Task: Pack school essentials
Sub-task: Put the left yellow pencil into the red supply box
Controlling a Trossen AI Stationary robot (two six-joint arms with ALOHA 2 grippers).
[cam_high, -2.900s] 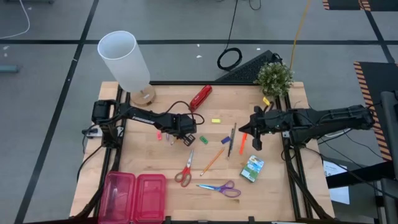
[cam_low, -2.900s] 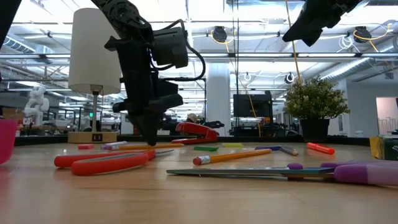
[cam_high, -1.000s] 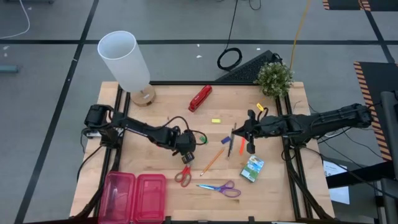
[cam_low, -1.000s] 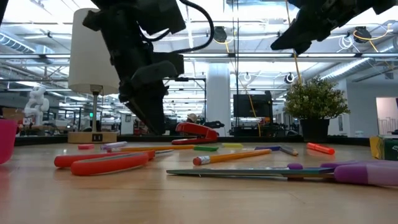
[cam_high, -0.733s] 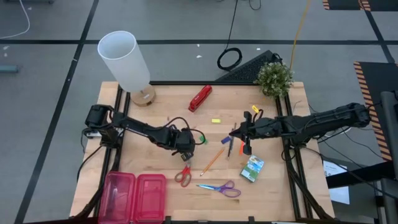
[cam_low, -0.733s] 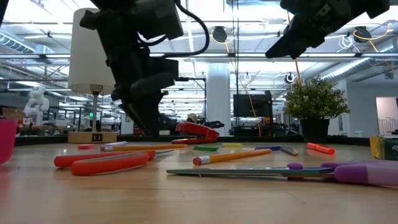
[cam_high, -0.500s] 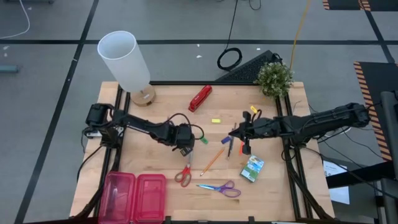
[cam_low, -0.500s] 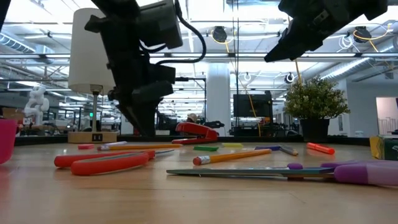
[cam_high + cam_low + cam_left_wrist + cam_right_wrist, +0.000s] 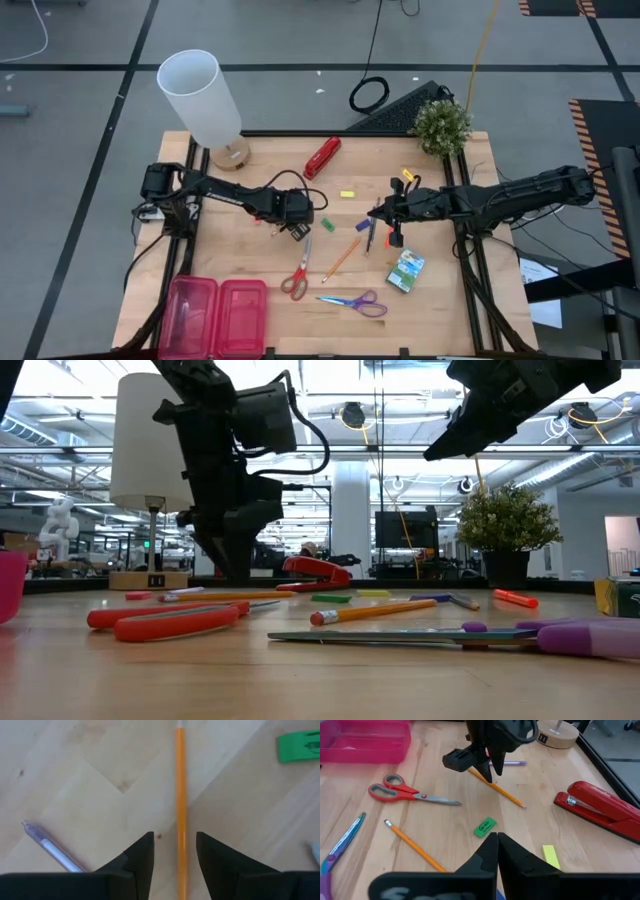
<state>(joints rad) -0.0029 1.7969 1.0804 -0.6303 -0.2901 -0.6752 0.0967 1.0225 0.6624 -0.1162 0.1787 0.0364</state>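
Observation:
My left gripper (image 9: 296, 231) stands open, low over the table's middle, fingers pointing down. An orange pencil (image 9: 180, 795) lies flat on the wood between its fingertips, touching neither finger; the right wrist view shows the pencil (image 9: 502, 792) running out from under the gripper. My right gripper (image 9: 497, 842) is shut on nothing and hangs well above the table (image 9: 450, 445), right of centre. Lying loose are red-handled scissors (image 9: 297, 276), purple-handled scissors (image 9: 355, 302), a second pencil (image 9: 342, 258), thin pens (image 9: 372, 228), a green eraser (image 9: 326, 226), a yellow eraser (image 9: 347, 194) and the crayon box (image 9: 405, 270).
An open pink box (image 9: 218, 315) sits at the near left corner. A red stapler (image 9: 322, 157), a white lamp (image 9: 200, 97) and a potted plant (image 9: 441, 125) stand along the far edge. A clear pen (image 9: 52, 847) lies beside the left gripper.
My left gripper has shifted slightly and opened and now straddles the orange pencil. My right gripper has drifted a little toward the table's left edge, staying high. Nothing on the table has moved.

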